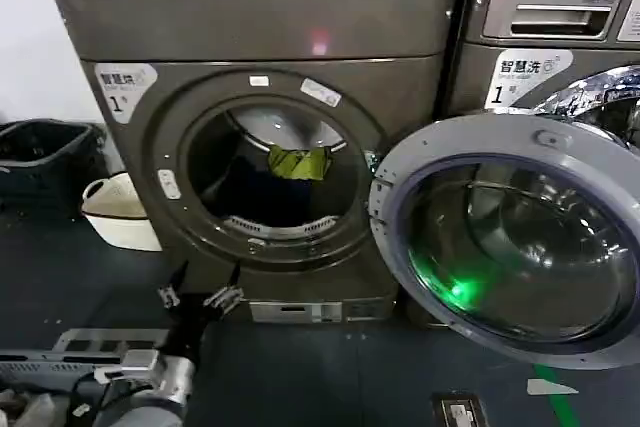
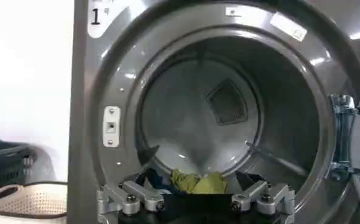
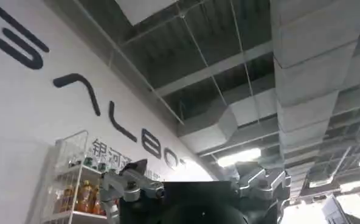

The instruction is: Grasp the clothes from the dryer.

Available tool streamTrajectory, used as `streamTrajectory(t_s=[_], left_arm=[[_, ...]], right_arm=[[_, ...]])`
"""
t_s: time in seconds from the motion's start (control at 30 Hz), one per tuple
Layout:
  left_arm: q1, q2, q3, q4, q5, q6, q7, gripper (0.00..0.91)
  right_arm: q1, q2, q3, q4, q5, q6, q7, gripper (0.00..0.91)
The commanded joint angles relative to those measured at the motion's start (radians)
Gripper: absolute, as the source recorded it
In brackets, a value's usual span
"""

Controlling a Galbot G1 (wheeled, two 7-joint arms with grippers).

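The left gripper (image 1: 200,297), fingers spread open and empty, reaches forward low before the large bronze-grey front-loading dryer (image 1: 250,37), below its round porthole. Inside the drum lie the clothes (image 1: 297,162), a small yellow-green piece atop dark navy fabric, partly hidden by the rim. The right gripper (image 3: 195,185), open too, points at the ceiling.

Silver-grey left arm (image 1: 160,377), black cables, screwed metal jaws
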Motion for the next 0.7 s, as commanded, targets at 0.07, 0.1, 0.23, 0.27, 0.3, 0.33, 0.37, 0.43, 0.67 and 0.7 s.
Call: streamTrajectory(t_s=[0.07,0.1,0.23,0.27,0.3,0.33,0.37,0.43,0.67,0.7], left_arm=[[-0.007,0.002,0.006,0.005,0.007,-0.017,0.008,0.907],[-0.009,0.002,0.008,0.006,0.01,-0.025,0.014,0.907],[-0.013,-0.001,0.011,0.008,0.019,-0.041,0.019,0.907],[-0.014,-0.001,0.012,0.009,0.022,-0.043,0.02,0.907],[-0.014,-0.001,0.012,0.011,0.027,-0.047,0.022,0.907],[-0.015,-0.002,0.012,0.012,0.028,-0.048,0.023,0.907],[-0.016,-0.003,0.011,0.014,0.028,-0.048,0.023,0.907],[-0.02,-0.005,0.011,0.016,0.027,-0.047,0.023,0.907],[-0.022,0.0,0.015,0.019,0.025,-0.045,0.021,0.907],[-0.022,0.0,0.015,0.02,0.024,-0.045,0.021,0.907]], right_arm=[[0.002,0.003,-0.003,0.003,0.004,0.015,-0.024,0.907],[0.003,0.003,-0.003,0.004,0.01,0.015,-0.024,0.907],[0.001,0.004,-0.003,0.003,0.02,0.046,-0.021,0.907],[0.0,0.004,-0.003,0.001,0.021,0.048,-0.022,0.907],[-0.001,0.005,-0.003,-0.001,0.022,0.051,-0.03,0.907],[-0.002,0.006,-0.004,0.001,0.024,0.054,-0.033,0.907],[-0.002,0.008,-0.007,0.002,0.03,0.064,-0.034,0.907],[-0.001,0.011,-0.009,0.003,0.031,0.075,-0.038,0.907],[-0.007,0.016,0.005,0.011,0.024,0.054,-0.05,0.907],[-0.009,0.015,0.006,0.011,0.025,0.055,-0.051,0.907]])
